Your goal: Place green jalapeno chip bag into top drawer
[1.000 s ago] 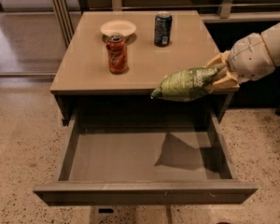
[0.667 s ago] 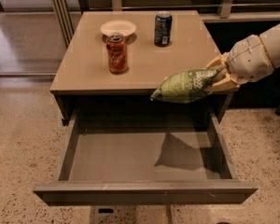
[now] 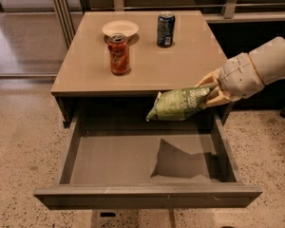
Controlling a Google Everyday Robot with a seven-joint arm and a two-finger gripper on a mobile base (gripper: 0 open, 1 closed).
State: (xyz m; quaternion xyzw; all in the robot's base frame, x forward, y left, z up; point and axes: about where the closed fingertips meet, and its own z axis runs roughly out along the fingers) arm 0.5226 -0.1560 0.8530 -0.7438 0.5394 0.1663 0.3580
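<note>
The green jalapeno chip bag (image 3: 179, 103) hangs lying sideways in the air above the back right part of the open top drawer (image 3: 147, 194). My gripper (image 3: 213, 93) comes in from the right and is shut on the bag's right end. The bag's left end points left and slightly down, below the tan table's front edge. The bag casts a shadow on the drawer's smooth grey floor. The drawer is pulled out wide and holds nothing.
On the tan table (image 3: 142, 68) stand an orange-red can (image 3: 118, 54), a dark blue can (image 3: 166, 29) and a small white bowl (image 3: 120, 28). The arm's white wrist (image 3: 256, 72) fills the right side. Speckled floor lies around the drawer.
The gripper and the bag have moved slightly left and down, further over the open drawer. Cans, bowl and drawer have not moved.
</note>
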